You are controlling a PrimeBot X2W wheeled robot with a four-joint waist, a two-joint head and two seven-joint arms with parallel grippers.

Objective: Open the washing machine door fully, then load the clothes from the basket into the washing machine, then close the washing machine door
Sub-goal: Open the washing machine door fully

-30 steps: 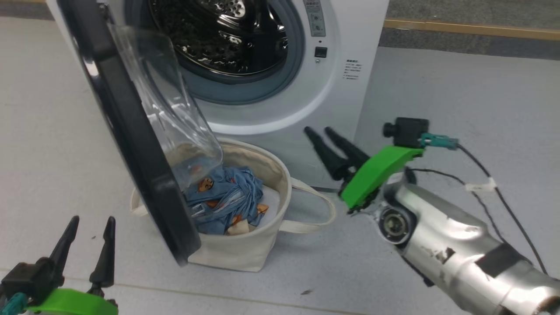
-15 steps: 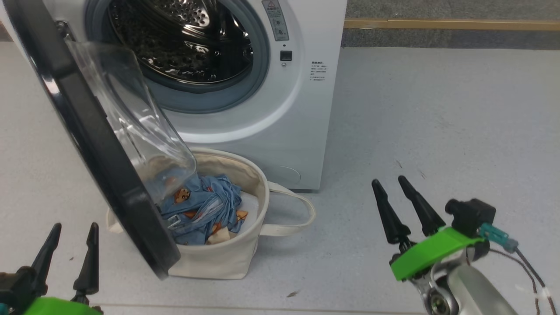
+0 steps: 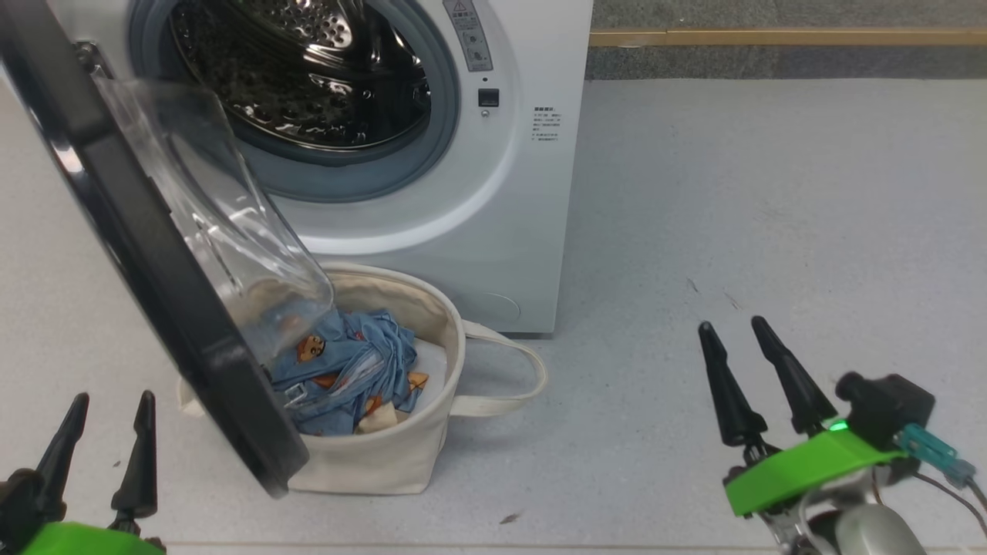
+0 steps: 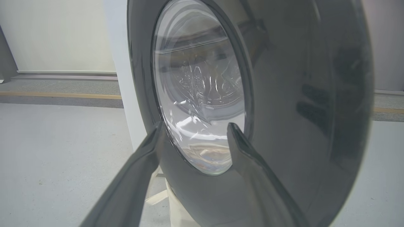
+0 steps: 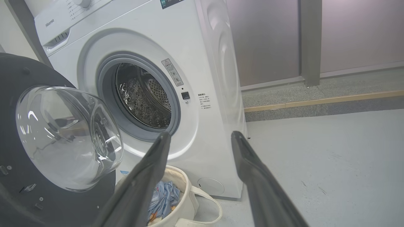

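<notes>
The washing machine [image 3: 509, 223] [image 5: 202, 63] stands ahead with its steel drum [image 3: 308, 69] showing. Its black-rimmed door [image 3: 146, 254] [image 4: 284, 110] [image 5: 19, 132] hangs open toward me, the glass bowl [image 3: 224, 223] bulging over the basket [image 3: 393, 462] [image 5: 186, 201]. Blue bear-print clothes [image 3: 347, 370] [image 5: 164, 197] lie in the basket with a cream cloth [image 3: 378, 418] at the front. My left gripper [image 3: 108, 408] is open at the lower left, just outside the door. My right gripper [image 3: 732, 327] [image 5: 200, 135] is open at the lower right, holding nothing.
Grey floor [image 3: 771, 216] spreads to the right of the machine. A wooden strip [image 3: 771, 36] runs along the far wall. The basket's handle loop [image 3: 517, 378] sticks out to the right. A white pad [image 3: 432, 370] lines the basket.
My right arm pulled back from beside the basket to the lower right. The head camera shifted, so the machine and basket sit further left in the picture.
</notes>
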